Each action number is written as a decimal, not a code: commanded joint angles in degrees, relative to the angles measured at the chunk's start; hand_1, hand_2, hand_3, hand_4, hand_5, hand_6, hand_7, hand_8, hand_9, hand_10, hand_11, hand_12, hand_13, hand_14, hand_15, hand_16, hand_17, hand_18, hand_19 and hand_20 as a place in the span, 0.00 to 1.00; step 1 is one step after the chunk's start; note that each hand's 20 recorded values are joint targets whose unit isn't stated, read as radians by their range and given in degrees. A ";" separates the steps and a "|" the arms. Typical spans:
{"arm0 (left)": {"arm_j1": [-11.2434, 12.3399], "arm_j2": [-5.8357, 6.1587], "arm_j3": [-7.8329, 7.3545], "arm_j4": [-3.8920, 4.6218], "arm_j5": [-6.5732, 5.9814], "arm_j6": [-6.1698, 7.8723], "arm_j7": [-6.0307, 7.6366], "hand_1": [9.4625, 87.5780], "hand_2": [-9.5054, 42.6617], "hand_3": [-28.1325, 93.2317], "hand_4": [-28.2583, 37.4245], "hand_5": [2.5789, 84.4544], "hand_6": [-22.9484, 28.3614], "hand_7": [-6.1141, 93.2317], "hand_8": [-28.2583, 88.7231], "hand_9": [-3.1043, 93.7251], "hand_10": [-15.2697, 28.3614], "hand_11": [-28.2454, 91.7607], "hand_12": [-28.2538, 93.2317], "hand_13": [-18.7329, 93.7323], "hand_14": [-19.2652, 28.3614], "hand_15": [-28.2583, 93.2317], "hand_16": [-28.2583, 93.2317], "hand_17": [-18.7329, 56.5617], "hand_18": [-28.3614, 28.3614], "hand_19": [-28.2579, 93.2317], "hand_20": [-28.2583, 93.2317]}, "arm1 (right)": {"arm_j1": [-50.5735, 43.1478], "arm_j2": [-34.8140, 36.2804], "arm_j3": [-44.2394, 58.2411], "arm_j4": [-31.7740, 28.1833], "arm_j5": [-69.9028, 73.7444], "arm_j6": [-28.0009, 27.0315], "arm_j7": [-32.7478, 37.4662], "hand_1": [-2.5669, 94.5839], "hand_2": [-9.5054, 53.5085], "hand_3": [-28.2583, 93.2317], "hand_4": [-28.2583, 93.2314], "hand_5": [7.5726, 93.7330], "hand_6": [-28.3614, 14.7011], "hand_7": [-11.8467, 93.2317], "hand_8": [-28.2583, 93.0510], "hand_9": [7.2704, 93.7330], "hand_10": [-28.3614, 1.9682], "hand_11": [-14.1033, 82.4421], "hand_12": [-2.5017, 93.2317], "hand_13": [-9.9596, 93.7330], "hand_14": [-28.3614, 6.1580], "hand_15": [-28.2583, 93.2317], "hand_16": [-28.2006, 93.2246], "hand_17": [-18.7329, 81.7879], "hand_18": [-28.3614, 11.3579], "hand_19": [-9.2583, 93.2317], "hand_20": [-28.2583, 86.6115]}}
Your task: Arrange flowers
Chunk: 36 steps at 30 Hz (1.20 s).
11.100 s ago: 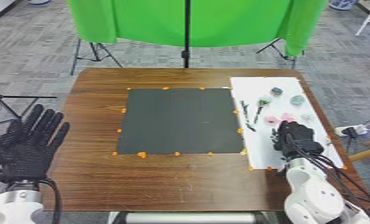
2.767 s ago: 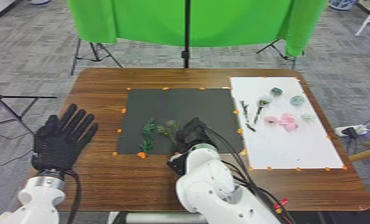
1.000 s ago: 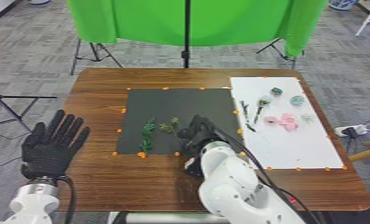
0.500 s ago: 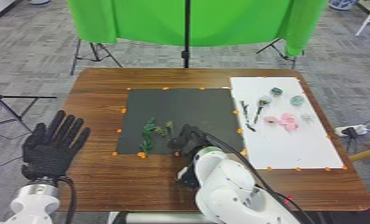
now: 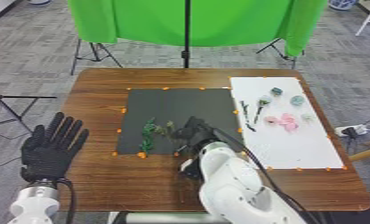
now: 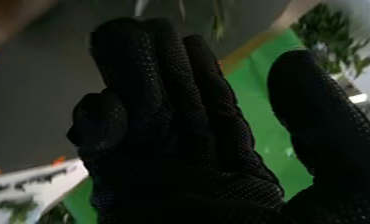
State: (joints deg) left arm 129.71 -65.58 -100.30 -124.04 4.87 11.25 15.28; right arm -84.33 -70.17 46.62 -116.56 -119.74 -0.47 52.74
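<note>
My right hand (image 5: 195, 134) is over the lower right part of the black mat (image 5: 168, 105), just right of a green sprig. In the right wrist view the right hand (image 6: 181, 120) has its fingers bent and the thumb apart, holding nothing. A dark green leafy stem (image 5: 148, 136) lies at the mat's lower left, with a paler sprig (image 5: 169, 128) beside it. On the white sheet (image 5: 297, 150) are thin dark stems (image 5: 246, 115), a green-topped stem (image 5: 262, 102), pink flowers (image 5: 289, 122) and bluish flowers (image 5: 297, 100). My left hand (image 5: 50, 150) is open left of the mat.
Orange markers (image 5: 141, 155) run around the edges of the mat and the sheet. The brown table (image 5: 119, 185) extends in front of the mat. Behind it a green cloth (image 5: 137, 22) hangs by a black stand.
The right hand shifted left toward the sprigs, then back right and slightly up. The paler sprig has moved a little left, closer to the dark green stem. The left hand has barely moved lately.
</note>
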 commanded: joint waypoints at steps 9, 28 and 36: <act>2.90 -1.26 -0.70 -1.26 0.03 0.39 1.62 0.23 0.57 0.85 0.00 0.53 0.60 0.16 0.18 0.42 0.67 0.37 0.34 0.43 0.69 0.47 0.21 0.20 0.75 0.47 0.37 | 12.01 17.53 5.45 13.29 -9.77 1.94 1.85 0.41 0.06 0.80 0.08 0.77 0.46 0.22 0.16 0.83 0.27 0.43 0.27 0.78 0.32 0.80 0.47 0.62 0.04 1.00 0.63; 2.90 -0.78 -0.39 -1.25 0.11 1.21 2.20 0.23 0.57 0.85 0.00 0.53 0.60 0.16 0.18 0.42 0.67 0.37 0.34 0.43 0.69 0.47 0.21 0.20 0.75 0.47 0.37 | 22.34 24.37 -8.68 22.43 -11.08 -5.79 -3.57 0.30 0.00 0.70 0.04 0.75 0.45 0.22 0.16 0.80 0.26 0.48 0.30 0.74 0.28 0.83 0.48 0.59 0.02 1.00 0.66; 2.36 -0.92 0.25 -0.93 -0.18 0.92 2.04 0.23 0.58 0.85 0.00 0.53 0.60 0.16 0.18 0.42 0.67 0.37 0.33 0.43 0.69 0.47 0.20 0.20 0.75 0.47 0.37 | 25.49 22.49 -12.59 26.23 -10.72 -10.15 -4.62 0.31 0.00 0.63 0.03 0.73 0.44 0.20 0.16 0.79 0.25 0.48 0.30 0.74 0.28 0.84 0.49 0.59 0.01 1.00 0.67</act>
State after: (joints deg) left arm 131.85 -66.22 -100.70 -125.29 4.97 11.74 17.39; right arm -61.15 -45.63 35.69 -92.75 -129.78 -6.87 49.32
